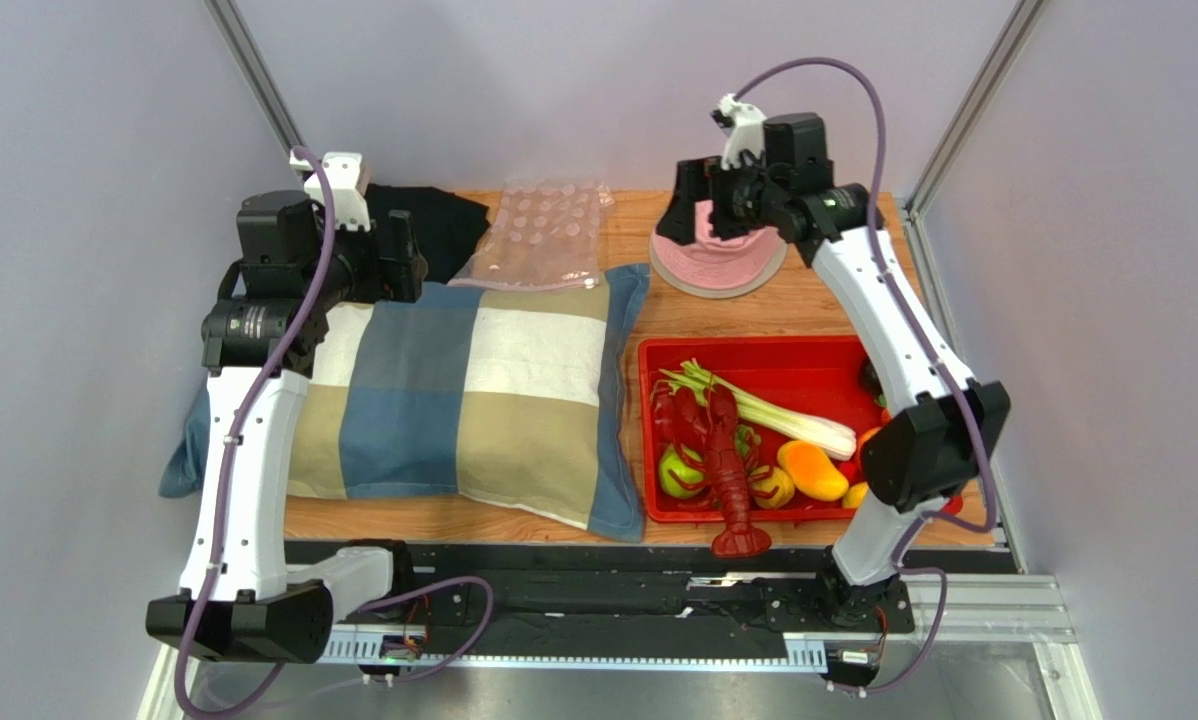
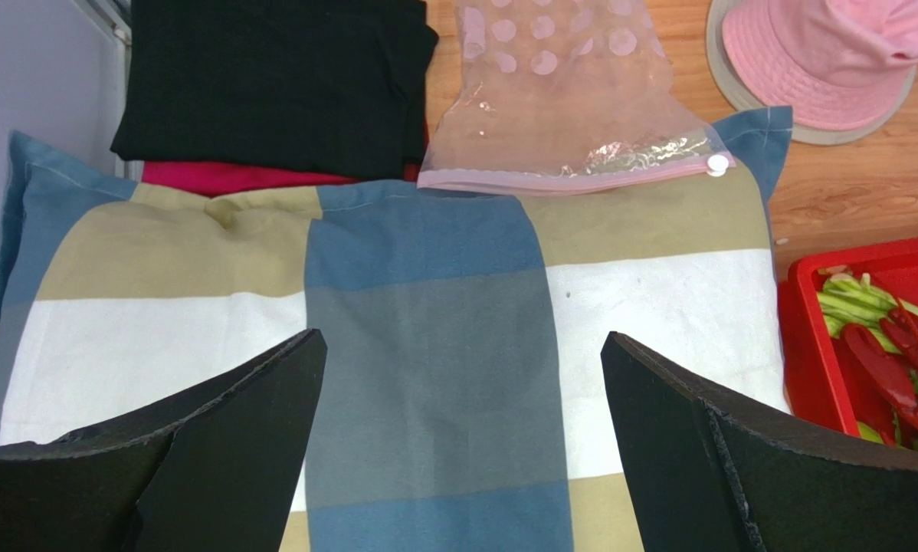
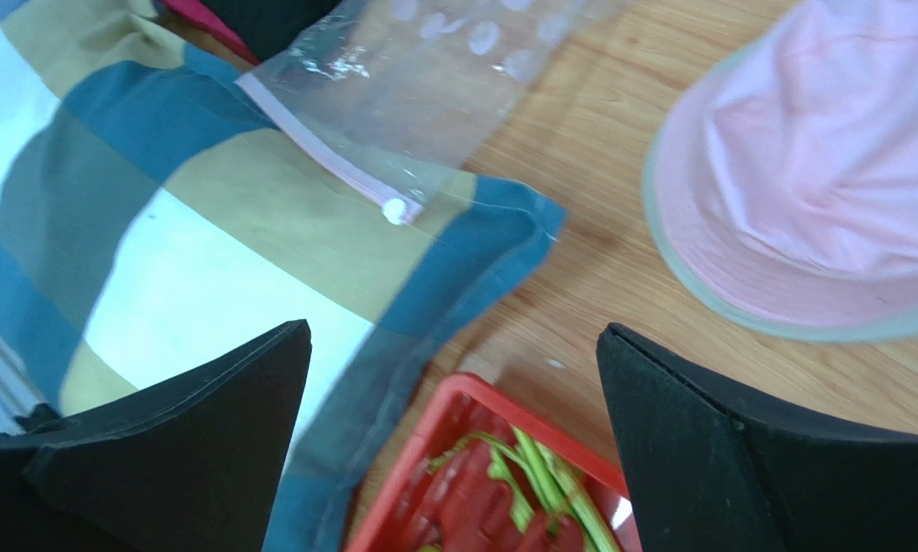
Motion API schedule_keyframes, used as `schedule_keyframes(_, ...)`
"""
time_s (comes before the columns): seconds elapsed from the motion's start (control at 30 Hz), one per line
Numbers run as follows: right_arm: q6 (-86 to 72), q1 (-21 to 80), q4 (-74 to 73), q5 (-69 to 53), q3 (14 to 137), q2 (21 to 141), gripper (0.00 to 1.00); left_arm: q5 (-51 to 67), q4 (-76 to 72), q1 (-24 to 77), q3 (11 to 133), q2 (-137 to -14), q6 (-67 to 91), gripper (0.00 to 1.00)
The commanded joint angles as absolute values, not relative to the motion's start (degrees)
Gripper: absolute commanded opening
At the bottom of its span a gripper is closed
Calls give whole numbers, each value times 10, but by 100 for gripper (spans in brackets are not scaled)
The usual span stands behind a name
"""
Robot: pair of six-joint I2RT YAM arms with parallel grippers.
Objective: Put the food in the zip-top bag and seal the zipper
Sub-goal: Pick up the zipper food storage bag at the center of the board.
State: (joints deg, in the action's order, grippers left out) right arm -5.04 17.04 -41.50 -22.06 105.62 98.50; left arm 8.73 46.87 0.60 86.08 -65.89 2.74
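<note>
The zip-top bag (image 1: 538, 233), clear with pink dots, lies flat at the back of the table, its mouth edge resting on the pillow's far edge. Its zipper (image 2: 567, 178) is a pale pink strip with a white slider (image 2: 718, 165) at the right end. The food lies in a red tray (image 1: 740, 347): a red lobster (image 1: 728, 458), a celery stalk (image 1: 755, 402) and a green apple (image 1: 680, 473). My left gripper (image 2: 461, 345) hangs open over the pillow, short of the bag (image 2: 556, 104). My right gripper (image 3: 452, 334) is open above the pink hat, holding nothing.
A large checked pillow (image 1: 470, 390) covers the left half of the table. A folded black cloth (image 1: 425, 225) lies behind it, left of the bag. The pink hat (image 1: 718, 267) sits at the back, right of the bag. An orange-yellow toy fruit (image 1: 811, 470) is also in the tray.
</note>
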Motion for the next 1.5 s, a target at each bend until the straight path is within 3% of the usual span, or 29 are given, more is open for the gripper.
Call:
schedule_keyframes(0.0,-129,213,-371,-231,1156,1067,100,92,437,4,846,-628,23,99)
schedule_keyframes(0.43,-278,262,-318,-279,1240,1273,100,99,436,4,837,-591,1,99)
schedule_keyframes(0.83,-336,261,-279,-319,1291,1377,96,125,440,4,819,-596,1,99)
schedule_keyframes(0.93,-351,260,-254,-350,1307,1392,85,132,442,4,817,-600,2,99)
schedule_keyframes(1.07,-391,257,-227,-388,1310,1400,48,133,446,4,821,-611,6,99)
schedule_keyframes(1.13,-395,252,-221,-399,1305,1385,35,134,444,4,825,-615,5,99)
schedule_keyframes(1.27,-395,240,-219,-410,1275,1330,1,163,435,4,836,-623,1,99)
schedule_keyframes(1.47,-426,223,-203,-440,1219,1209,0,282,370,4,814,-613,-39,99)
